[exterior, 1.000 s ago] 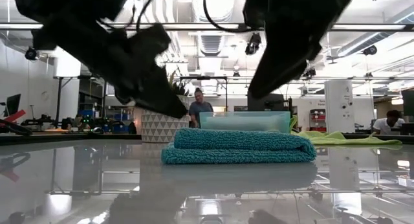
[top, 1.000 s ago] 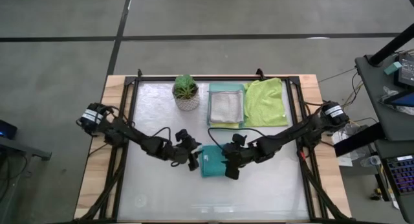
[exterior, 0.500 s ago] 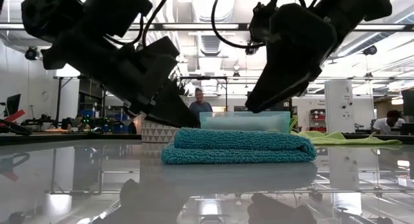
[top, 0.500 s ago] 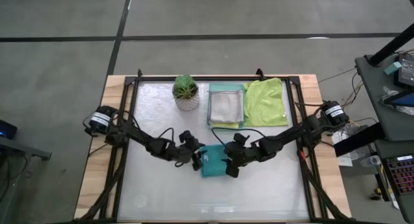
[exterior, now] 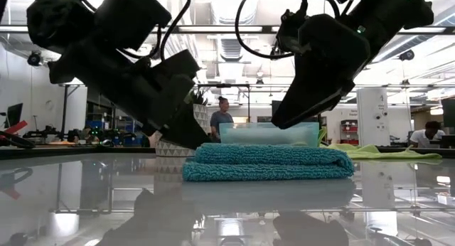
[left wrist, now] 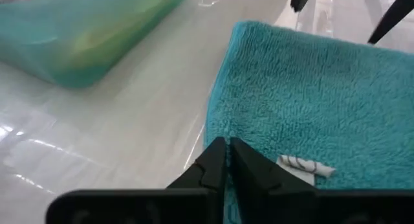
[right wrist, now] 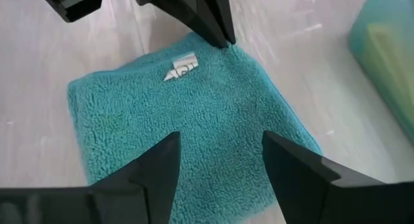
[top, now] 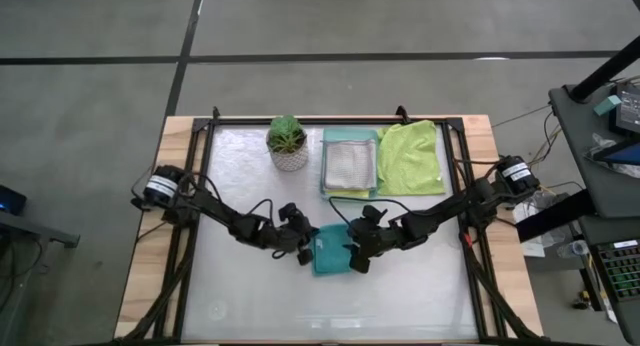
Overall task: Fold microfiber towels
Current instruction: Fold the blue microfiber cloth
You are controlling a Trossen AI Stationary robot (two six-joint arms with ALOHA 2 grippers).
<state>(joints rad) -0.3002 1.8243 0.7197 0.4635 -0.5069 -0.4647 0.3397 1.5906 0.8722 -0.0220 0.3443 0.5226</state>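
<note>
A teal towel lies folded in a thick flat pad on the table's middle. It has a small white label near its left edge. My left gripper is down at that edge, shut, coming from the table's left. My right gripper hovers open over the towel's right part, its fingers clear of the pile. A grey towel lies in the mint-green tray, and a lime green towel lies flat beside it. My left gripper has its fingertips closed together on the teal towel's left edge, at the corner beside the label. The fingers slant down from the table's left. The towel lies flat on the table. Whether they pinch one layer or several cannot be seen.
A potted plant stands at the back, left of the tray. The table's raised black frame runs along its sides. Bare tabletop lies in front of the teal towel. People show in the room beyond the table.
My left gripper has moved toward the table's right and down to the teal towel's left edge, and has shut there. The folded towel has slid a little toward the table's right, staying flat.
</note>
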